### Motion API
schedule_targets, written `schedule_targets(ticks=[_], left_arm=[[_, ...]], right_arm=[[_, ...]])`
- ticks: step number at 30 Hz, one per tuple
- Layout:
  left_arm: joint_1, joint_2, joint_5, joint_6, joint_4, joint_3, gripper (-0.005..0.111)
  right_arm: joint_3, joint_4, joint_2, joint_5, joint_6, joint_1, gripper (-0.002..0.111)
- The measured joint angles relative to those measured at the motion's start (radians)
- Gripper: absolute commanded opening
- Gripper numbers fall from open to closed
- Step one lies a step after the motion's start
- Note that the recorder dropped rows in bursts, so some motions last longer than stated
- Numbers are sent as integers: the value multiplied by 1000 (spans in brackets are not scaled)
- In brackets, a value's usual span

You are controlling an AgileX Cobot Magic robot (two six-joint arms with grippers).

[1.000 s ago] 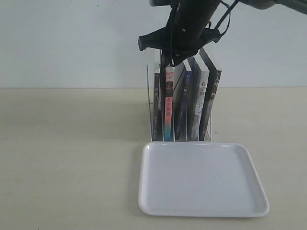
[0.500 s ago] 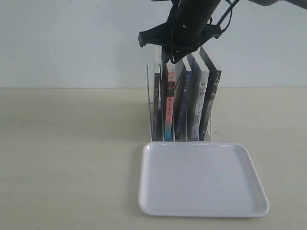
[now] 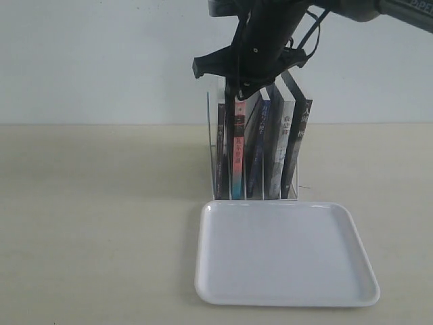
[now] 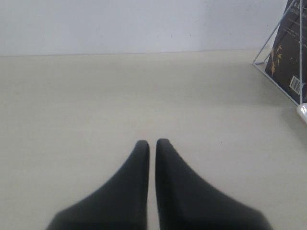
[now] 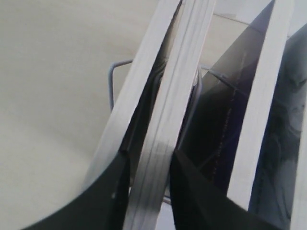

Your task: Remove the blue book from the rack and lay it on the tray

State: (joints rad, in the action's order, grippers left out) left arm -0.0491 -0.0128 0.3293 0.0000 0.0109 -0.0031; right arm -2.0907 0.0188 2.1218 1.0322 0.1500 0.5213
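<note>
The white wire rack (image 3: 214, 145) stands behind the tray (image 3: 284, 254) with several upright books. The blue book (image 3: 256, 152) shows its narrow dark blue spine, third from the rack's left end; its dark cover (image 5: 225, 120) is in the right wrist view. My right gripper (image 3: 239, 89) is over the rack's left half, shut on the top edge of the neighbouring book with the pink-red spine (image 3: 237, 145), whose page edges (image 5: 163, 143) run between the fingers. My left gripper (image 4: 152, 143) is shut over bare table, holding nothing. It is out of the exterior view.
A dark book (image 3: 221, 145) stands left of the gripped one. A grey-white book (image 3: 276, 152) and a black book (image 3: 298, 145) lean to the right of the blue book. In the left wrist view the rack's end (image 4: 280, 45) and the tray's rim (image 4: 303, 111) show.
The right gripper barely moved and stayed at the tops of the books, ending slightly lower. Its grip looks the same. The books and tray have not shifted.
</note>
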Motion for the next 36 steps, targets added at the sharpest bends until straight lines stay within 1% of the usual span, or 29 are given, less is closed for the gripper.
schedule_targets(ticks=[2, 3, 5, 6, 7, 23, 36], left_arm=[[0, 0, 0, 0, 0, 0, 4], [0, 0, 0, 0, 0, 0, 4], [0, 0, 0, 0, 0, 0, 4], [0, 0, 0, 0, 0, 0, 4], [0, 0, 0, 0, 0, 0, 4], [0, 0, 0, 0, 0, 0, 4], [0, 0, 0, 0, 0, 0, 4]], right_arm=[[0, 0, 2, 0, 0, 0, 27], [0, 0, 2, 0, 0, 0, 24], [0, -2, 2, 0, 2, 0, 13], [0, -1, 2, 2, 4, 0, 4], [0, -1, 2, 4, 9, 0, 0], [0, -4, 0, 7, 11, 0, 0], [10, 19, -129, -26, 9, 0, 0]])
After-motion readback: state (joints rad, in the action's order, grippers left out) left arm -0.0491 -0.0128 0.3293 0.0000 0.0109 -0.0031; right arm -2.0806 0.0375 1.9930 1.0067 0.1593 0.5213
